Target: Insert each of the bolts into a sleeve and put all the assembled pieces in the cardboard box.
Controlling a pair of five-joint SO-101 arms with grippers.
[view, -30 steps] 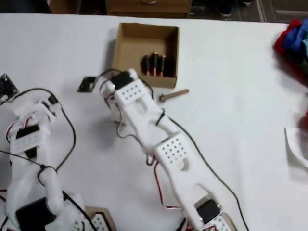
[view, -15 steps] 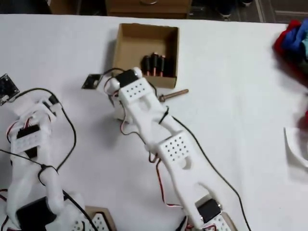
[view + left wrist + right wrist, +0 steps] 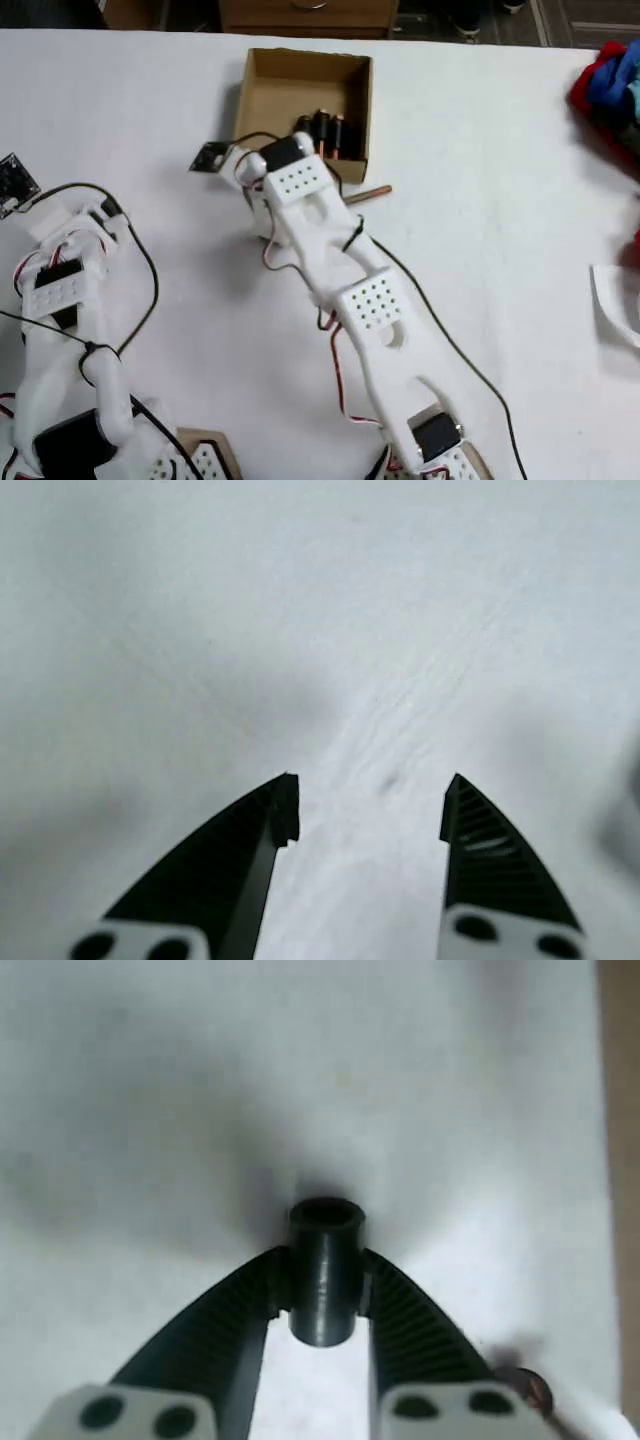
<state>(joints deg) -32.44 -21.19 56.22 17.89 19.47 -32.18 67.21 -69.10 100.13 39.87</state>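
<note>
Right hand [image 3: 322, 1295] has slid toward the box [image 3: 285, 100], gripping a sleeve [image 3: 324, 1260] for the bolt [image 3: 365, 193]; left hand [image 3: 370, 800] gapes wide.

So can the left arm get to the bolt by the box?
Probably not easily. The left arm sits far off to the side, and the right arm, its fingers shut on a sleeve, stretches across between it and the bolt.

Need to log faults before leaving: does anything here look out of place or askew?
Nothing looks damaged or spilled. One bolt lies loose on the table beside the cardboard box, not yet sleeved, while the right gripper holds a black sleeve. That fits unfinished work.
</note>
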